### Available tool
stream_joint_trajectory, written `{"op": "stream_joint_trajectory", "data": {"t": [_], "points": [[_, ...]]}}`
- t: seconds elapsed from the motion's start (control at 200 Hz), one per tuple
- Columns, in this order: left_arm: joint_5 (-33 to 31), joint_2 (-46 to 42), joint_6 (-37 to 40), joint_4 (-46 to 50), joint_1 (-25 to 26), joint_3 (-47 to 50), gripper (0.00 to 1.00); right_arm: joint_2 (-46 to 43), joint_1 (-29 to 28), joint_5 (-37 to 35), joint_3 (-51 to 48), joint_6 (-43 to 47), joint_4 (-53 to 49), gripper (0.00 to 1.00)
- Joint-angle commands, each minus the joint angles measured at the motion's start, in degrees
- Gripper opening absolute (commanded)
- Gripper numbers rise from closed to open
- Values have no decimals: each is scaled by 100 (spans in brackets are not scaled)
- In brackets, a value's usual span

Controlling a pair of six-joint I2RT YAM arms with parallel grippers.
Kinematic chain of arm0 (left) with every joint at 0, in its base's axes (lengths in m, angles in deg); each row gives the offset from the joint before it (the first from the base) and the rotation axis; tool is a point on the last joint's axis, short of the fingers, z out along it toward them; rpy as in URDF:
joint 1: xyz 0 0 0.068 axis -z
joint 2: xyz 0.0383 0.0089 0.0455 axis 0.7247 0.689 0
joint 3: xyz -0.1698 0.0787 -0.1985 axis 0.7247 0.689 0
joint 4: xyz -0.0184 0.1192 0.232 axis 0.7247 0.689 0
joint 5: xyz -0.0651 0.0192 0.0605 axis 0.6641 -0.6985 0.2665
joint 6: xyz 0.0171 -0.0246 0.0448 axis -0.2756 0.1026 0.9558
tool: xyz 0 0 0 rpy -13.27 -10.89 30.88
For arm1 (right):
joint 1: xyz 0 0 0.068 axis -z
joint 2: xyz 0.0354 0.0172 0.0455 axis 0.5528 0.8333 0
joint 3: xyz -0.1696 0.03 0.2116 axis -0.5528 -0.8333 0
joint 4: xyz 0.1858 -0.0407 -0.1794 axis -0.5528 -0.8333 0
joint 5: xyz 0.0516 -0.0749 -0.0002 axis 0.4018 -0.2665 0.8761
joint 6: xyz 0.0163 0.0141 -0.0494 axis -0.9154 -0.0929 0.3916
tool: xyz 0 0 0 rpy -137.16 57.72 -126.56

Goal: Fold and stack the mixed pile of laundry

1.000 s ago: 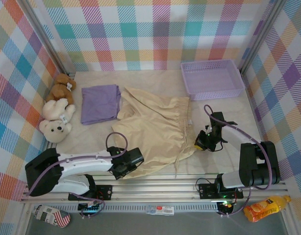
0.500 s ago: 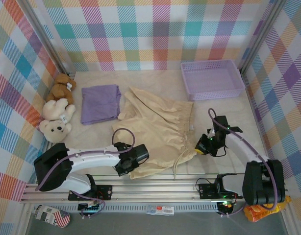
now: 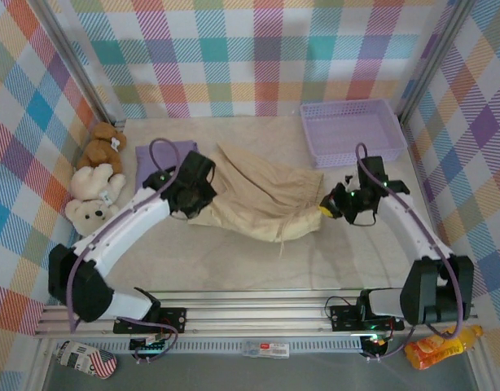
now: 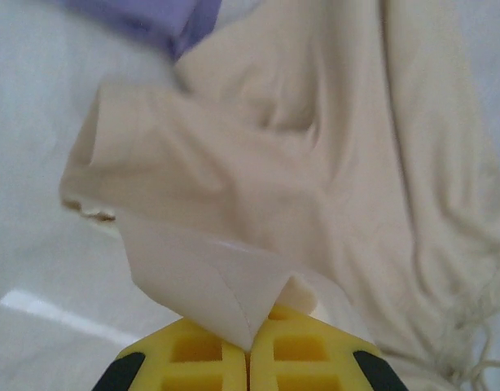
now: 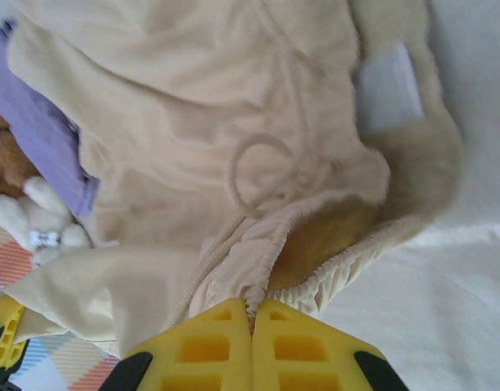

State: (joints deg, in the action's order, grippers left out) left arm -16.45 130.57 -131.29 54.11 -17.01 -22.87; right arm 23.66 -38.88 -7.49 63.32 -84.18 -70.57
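The cream garment [image 3: 258, 199] lies stretched side to side between the arms, left claw [image 3: 187, 198] clenched on its left corner, right claw [image 3: 330, 208] clenched on its drawstring waistband

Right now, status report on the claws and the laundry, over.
Left claw shut on cream garment edge. Right claw shut on its waistband. Garment's near side held up beside purple shirt. Basket, teddy bears stand apart.

There are two laundry pieces: one cream garment [image 3: 250, 199] and one lavender shirt [image 3: 146, 159]. One mesh basket [image 3: 348, 126] and one brown teddy bear [image 3: 103, 145] are here. The cream plush [image 3: 87, 216] is one bear.
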Motion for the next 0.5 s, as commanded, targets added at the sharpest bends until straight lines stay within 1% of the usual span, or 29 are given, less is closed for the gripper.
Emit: {"op": "stream_joint_trajectory", "data": {"t": [0.0,0.13,0.225,0.28,0.355,0.385,0.39,0.405,0.42,0.43,0.44,0.46,0.475,0.48,0.485,0.495], "points": [[25,686,871,-102,-374,-834,0,560,38,85,575,-400,562,6],[318,1884,1212,-144,-895,-2088,0,1375,109,-58,1274,-667,808,4],[409,2935,1458,85,-1150,-3348,0,1887,144,-258,1623,-909,1044,5],[401,3592,1613,317,-1259,-4244,0,2190,170,-354,1809,-1014,1144,5],[607,4516,1804,628,-1405,-5476,0,2584,219,-589,2100,-1168,1091,16],[764,4927,1836,737,-1462,-6143,3,2727,267,-719,2198,-1241,1041,25],[786,4996,1841,763,-1473,-6237,4,2747,272,-741,2220,-1250,1041,26],[871,5192,1845,831,-1501,-6506,8,2809,301,-797,2257,-1287,1034,34],[967,5379,1864,890,-1528,-6764,17,2859,319,-842,2286,-1333,1052,42],[1036,5504,1874,915,-1546,-6938,27,2886,340,-863,2303,-1354,1099,48],[1110,5577,1879,944,-1563,-7113,39,2906,357,-868,2312,-1377,1114,53],[1200,5843,1860,1040,-1598,-7457,64,2955,392,-843,2319,-1394,1220,58],[1255,6028,1796,1148,-1629,-7658,91,2973,407,-829,2327,-1399,1304,62],[1268,6083,1772,1188,-1640,-7772,96,2975,413,-823,2333,-1399,1326,63],[1288,6136,1752,1217,-1646,-7869,98,2981,420,-820,2340,-1399,1342,64],[1329,6225,1719,1285,-1667,-8034,100,2985,425,-824,2350,-1393,1369,66]]}}
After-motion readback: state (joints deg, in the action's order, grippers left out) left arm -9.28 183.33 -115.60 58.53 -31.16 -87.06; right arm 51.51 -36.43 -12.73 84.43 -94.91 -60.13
